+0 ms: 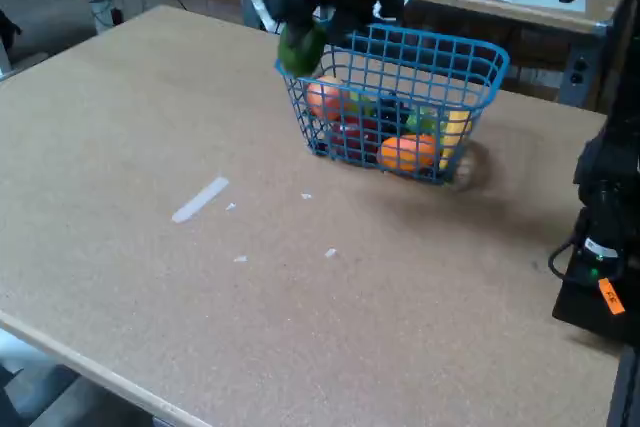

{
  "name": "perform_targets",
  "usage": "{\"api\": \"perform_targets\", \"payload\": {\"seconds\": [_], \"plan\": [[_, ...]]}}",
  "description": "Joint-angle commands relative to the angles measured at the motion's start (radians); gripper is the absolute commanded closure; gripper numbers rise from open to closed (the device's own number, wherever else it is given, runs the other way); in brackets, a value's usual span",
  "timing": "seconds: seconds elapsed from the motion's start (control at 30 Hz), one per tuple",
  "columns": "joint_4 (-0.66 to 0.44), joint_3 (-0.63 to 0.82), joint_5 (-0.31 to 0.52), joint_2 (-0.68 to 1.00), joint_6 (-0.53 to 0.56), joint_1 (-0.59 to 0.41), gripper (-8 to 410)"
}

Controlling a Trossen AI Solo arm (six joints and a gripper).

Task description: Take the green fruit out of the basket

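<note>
A blue wire-mesh basket (420,97) is seen on the tan tabletop (250,277) in the fixed view, placed toward the 1 o'clock part of the surface. The basket stands flat on the tabletop.

The black arm is seen coming down from the top edge of the picture, and its hand (300,32) is blurred. The green fruit (300,49) is held at the hand, dark green and rounded, at the 9 o'clock end of the basket, level with and just outside the rim, clear of the tabletop. The hand is closed around the green fruit as far as can be made out, though the fingers themselves cannot be separated from the blur.

Inside the basket, several pieces are seen through the mesh: an orange fruit (408,152) at the front near 5 o'clock, a reddish-orange piece (325,97) at the 9 o'clock end, a dark red piece (352,133) low between them, a smaller bright green piece (422,122) above the orange fruit, and a yellow piece (455,129) at the 3 o'clock end.

On the tabletop, a pale strip (200,199) lies at about 9 o'clock from the centre, well apart from the basket, and a few small white flecks (330,253) are scattered near the middle. Black equipment (600,247) with an orange tag is seen at the 3 o'clock edge.
</note>
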Motion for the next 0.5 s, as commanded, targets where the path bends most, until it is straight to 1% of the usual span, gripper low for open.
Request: {"api": "perform_targets", "payload": {"seconds": [0.0, 0.2, 0.47], "plan": [[-0.001, 0.000, -0.002, 0.033, 0.014, 0.036, 193], [-0.014, -0.001, -0.001, 0.087, 0.051, 0.087, 193], [-0.072, -0.001, -0.002, 0.150, 0.104, 0.138, 193]]}}
